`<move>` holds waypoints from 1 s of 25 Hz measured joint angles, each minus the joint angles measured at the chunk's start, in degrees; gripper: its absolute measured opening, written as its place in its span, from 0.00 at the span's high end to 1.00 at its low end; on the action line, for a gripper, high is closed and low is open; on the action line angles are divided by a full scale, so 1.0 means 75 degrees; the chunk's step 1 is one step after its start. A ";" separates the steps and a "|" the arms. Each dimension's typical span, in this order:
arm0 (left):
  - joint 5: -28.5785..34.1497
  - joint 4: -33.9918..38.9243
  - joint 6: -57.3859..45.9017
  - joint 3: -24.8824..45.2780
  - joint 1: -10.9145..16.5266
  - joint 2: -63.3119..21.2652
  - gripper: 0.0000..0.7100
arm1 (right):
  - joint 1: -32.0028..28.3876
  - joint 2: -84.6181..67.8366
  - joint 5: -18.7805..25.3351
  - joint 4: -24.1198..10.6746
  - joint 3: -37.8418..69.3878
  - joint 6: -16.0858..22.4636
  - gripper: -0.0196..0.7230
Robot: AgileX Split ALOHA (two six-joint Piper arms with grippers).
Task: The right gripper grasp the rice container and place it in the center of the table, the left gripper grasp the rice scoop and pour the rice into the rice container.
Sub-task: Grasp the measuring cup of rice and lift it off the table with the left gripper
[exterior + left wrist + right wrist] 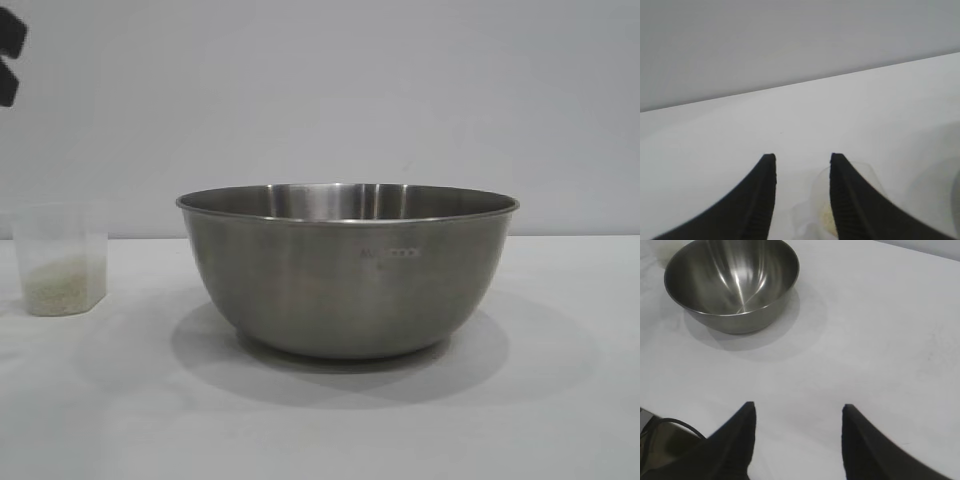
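The rice container (pixel 348 270), a large steel bowl, stands upright on the white table (pixel 560 420) at its middle. In the right wrist view it (pixel 732 282) is empty. The rice scoop (pixel 60 258), a small frosted cup, stands to the bowl's left with rice (pixel 62 285) in its bottom. My left gripper (pixel 802 158) is open above the scoop (pixel 812 205), which sits low between the fingers and is partly hidden by one; some rice (pixel 826 217) shows. My right gripper (pixel 799 407) is open and empty over bare table, well away from the bowl.
A black part of the left arm (pixel 10 55) shows at the exterior view's top left edge. A plain grey wall (pixel 400 90) runs behind the table. A black cable (pixel 675 426) lies beside the right gripper.
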 joint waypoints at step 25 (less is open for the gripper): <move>-0.1838 0.0092 -0.0789 0.0249 0.0000 0.2922 0.71 | 0.0000 0.0000 0.0000 0.0000 0.0000 0.0000 0.53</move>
